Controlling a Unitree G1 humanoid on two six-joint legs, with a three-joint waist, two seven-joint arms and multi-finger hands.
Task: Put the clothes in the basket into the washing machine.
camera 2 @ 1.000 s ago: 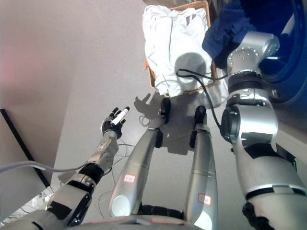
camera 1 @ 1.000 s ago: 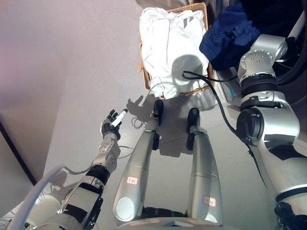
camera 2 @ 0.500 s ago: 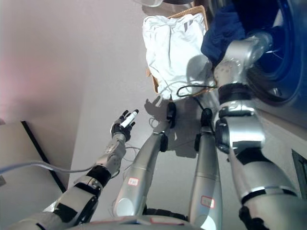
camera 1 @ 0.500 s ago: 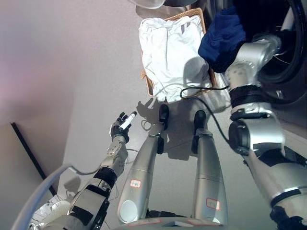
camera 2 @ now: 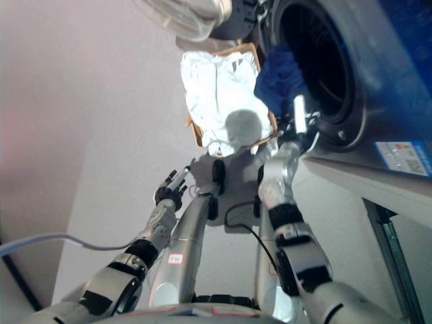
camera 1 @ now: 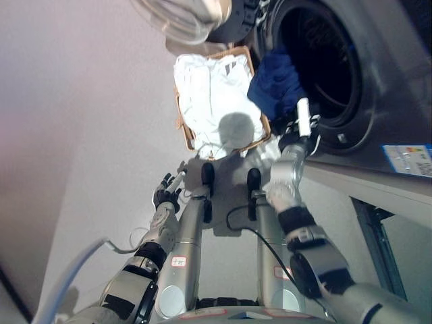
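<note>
A wicker basket (camera 1: pixel 183 137) on the floor holds white clothes (camera 1: pixel 214 94). To its right stands the washing machine (camera 1: pixel 385 101), its dark drum opening (camera 1: pixel 322 64) facing the basket. A blue garment (camera 1: pixel 275 81) hangs at the drum's rim, partly over the basket. My right hand (camera 1: pixel 300 127) is stretched out just below that garment at the drum's lower edge, with a white-tipped finger straight up. I cannot see it holding the cloth. My left hand (camera 1: pixel 169 192) is open and empty above the floor, left of the basket. Both hands also show in the right eye view, the right hand (camera 2: pixel 300 125) and the left hand (camera 2: pixel 170 192).
The machine's round glass door (camera 1: pixel 181 17) stands open at the top, above the basket. A label (camera 1: pixel 408 158) is on the machine's front at the right. Grey floor (camera 1: pixel 88 135) lies to the left.
The camera has swung, bringing the drum and door into view. My right arm has drawn back out of the drum. The blue garment is now at the drum's rim and my right hand shows below it.
</note>
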